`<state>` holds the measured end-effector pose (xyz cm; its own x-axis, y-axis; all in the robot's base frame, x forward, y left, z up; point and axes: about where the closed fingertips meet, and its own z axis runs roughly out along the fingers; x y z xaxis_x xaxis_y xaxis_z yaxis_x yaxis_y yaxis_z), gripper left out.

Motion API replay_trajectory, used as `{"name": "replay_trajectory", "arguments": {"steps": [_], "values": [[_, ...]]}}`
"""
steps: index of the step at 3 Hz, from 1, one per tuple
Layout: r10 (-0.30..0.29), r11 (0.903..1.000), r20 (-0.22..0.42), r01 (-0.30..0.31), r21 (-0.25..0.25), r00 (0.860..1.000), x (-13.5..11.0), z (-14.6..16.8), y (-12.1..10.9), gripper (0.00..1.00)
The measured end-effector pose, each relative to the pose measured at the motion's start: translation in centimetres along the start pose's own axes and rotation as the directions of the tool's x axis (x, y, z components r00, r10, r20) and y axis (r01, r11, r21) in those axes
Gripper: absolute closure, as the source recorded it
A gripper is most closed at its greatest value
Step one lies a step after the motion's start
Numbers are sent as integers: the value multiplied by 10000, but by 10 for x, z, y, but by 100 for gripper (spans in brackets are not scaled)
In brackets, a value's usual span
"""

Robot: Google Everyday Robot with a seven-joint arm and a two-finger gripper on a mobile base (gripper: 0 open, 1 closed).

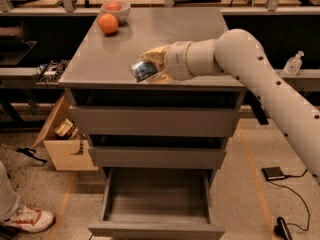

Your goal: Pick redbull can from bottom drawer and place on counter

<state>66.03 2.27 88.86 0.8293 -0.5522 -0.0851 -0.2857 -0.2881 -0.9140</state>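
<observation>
My gripper (149, 67) is shut on the redbull can (143, 70), a slim blue-and-silver can held tilted on its side. It hangs just above the front part of the grey counter (105, 59), near the front edge. The white arm reaches in from the right. The bottom drawer (157, 199) is pulled open below and its tray shows nothing inside.
An orange fruit (108, 23) and a bowl (115, 8) with a red thing in it sit at the counter's far left. A cardboard box (64, 139) stands on the floor left of the cabinet. A cluttered workbench runs behind. A person's shoe (27, 218) is at lower left.
</observation>
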Motion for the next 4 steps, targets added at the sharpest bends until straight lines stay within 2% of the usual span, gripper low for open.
{"name": "replay_trajectory", "arguments": {"steps": [1, 2, 3, 4], "values": [[379, 9966, -373, -405, -720, 9986, 28, 13, -24, 100], [758, 9765, -918, -926, -1948, 9929, 57, 27, -34, 100], [1068, 9326, -1465, -1502, -3283, 9834, 86, 48, -32, 100], [1230, 8723, -1695, -1880, -4513, 9778, 99, 76, -21, 100]]}}
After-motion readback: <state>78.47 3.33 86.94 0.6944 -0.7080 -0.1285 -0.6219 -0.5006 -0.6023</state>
